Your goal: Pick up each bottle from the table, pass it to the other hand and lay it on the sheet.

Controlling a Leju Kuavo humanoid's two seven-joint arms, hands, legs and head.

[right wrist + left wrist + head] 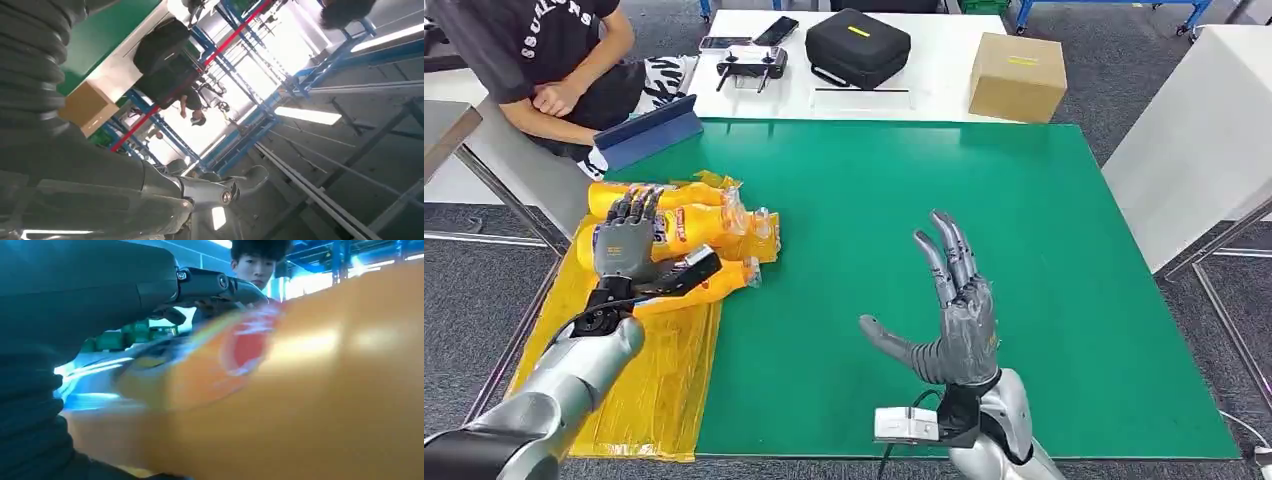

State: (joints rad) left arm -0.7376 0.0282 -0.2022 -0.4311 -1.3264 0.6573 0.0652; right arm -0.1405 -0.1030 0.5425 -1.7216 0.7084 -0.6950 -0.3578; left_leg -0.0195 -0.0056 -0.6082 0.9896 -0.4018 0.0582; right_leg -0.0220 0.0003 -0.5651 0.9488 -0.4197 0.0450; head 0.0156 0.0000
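bottles (686, 228) lie lengthwise across the sheet (659, 370), caps rightward; left hand (627, 240) resting on one

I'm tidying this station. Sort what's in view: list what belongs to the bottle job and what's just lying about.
Part of the job:
orange bottles
yellow sheet
left hand, resting on the bottles
right hand, spread above the green table

Just lying about:
black case
cardboard box
controller
two phones
blue tablet
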